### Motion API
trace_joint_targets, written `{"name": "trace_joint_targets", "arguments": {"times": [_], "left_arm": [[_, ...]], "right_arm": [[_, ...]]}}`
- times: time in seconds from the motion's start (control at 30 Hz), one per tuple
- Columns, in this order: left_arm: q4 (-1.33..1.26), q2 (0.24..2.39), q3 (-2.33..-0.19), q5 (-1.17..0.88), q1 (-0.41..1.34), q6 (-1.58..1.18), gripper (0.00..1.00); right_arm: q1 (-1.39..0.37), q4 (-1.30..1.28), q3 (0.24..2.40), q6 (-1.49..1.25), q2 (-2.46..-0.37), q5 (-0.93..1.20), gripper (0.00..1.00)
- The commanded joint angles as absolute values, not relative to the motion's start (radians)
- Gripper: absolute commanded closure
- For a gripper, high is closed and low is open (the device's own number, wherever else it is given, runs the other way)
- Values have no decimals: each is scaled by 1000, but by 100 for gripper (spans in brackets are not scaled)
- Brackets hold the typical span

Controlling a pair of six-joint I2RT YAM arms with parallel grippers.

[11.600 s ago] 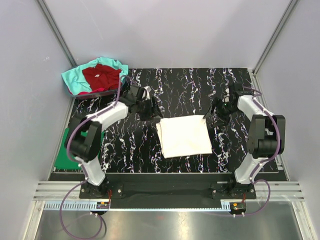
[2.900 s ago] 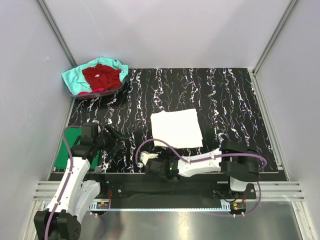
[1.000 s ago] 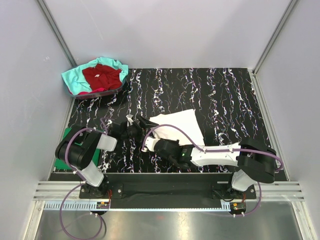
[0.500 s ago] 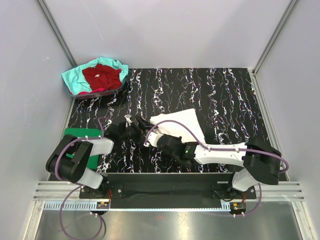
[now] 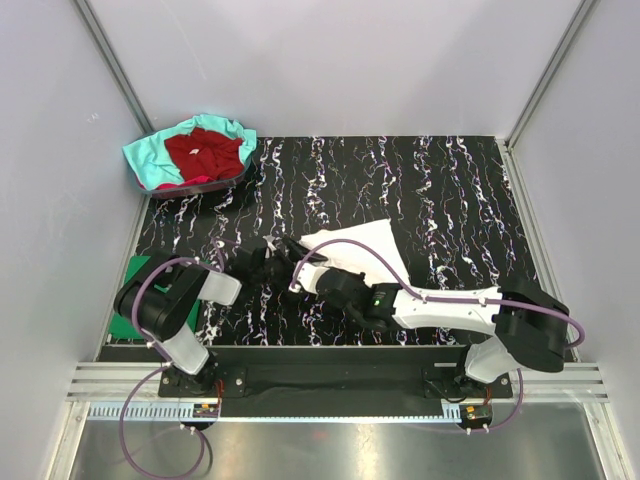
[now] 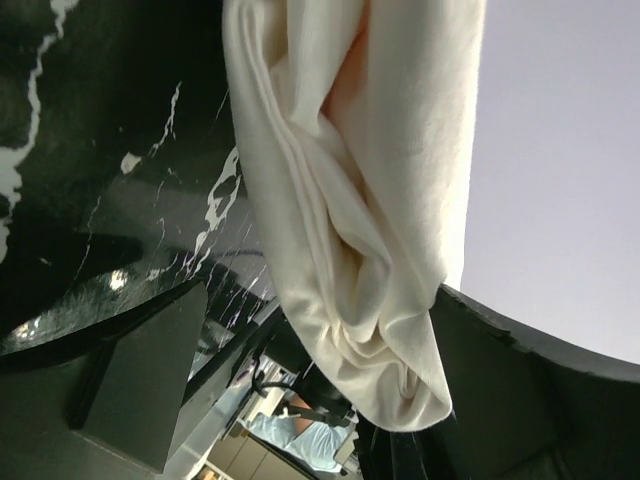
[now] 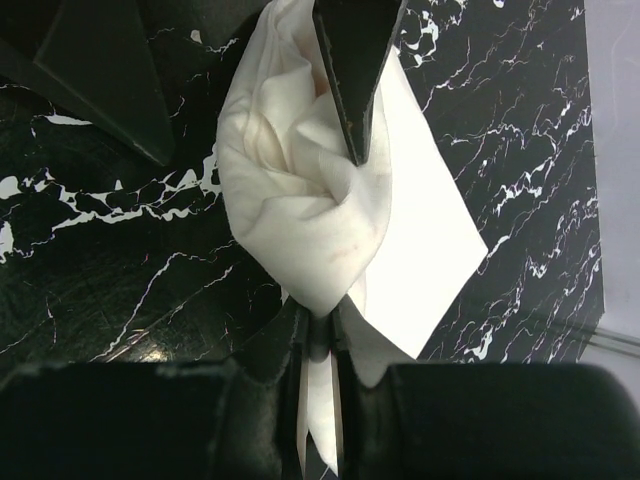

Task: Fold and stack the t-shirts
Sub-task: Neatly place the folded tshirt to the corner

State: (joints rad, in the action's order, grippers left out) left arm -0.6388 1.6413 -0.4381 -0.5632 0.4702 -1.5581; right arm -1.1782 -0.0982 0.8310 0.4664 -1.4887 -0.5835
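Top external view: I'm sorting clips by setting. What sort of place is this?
Probably a robot test cell, not a home: plain grey panel walls enclose a black marbled table, the left arm and right arm are mounted by an aluminium rail, and t-shirts lie heaped in a corner.

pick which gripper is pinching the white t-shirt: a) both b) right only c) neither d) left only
b: the right gripper is shut on a bunched edge of the white t-shirt, lifting it off the table, while the left gripper stands wide open with the cloth hanging between its fingers, unclamped.
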Motion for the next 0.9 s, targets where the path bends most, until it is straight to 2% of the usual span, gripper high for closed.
{"name": "trace_joint_targets", "arguments": {"times": [0.0, 0.13, 0.23, 0.43, 0.67, 0.87], "left_arm": [[-725, 1678, -465, -511, 472, -1580, 1], [-969, 1747, -428, -512, 472, -1664, 1], [-1023, 1717, -359, -499, 471, -1718, 1], [-743, 1539, -359, -437, 468, -1617, 1], [-813, 1672, -451, -466, 469, -1674, 1], [-669, 1648, -483, -425, 469, -1641, 1]], "right_arm": [[-1172, -72, 839, 443, -1434, -588, 100], [-1173, -58, 824, 448, -1422, -591, 100], [-1172, -49, 818, 449, -1420, -592, 100], [-1173, -48, 815, 442, -1414, -584, 100], [-1173, -60, 811, 433, -1397, -580, 100], [-1172, -58, 816, 434, -1402, -578, 100]]}}
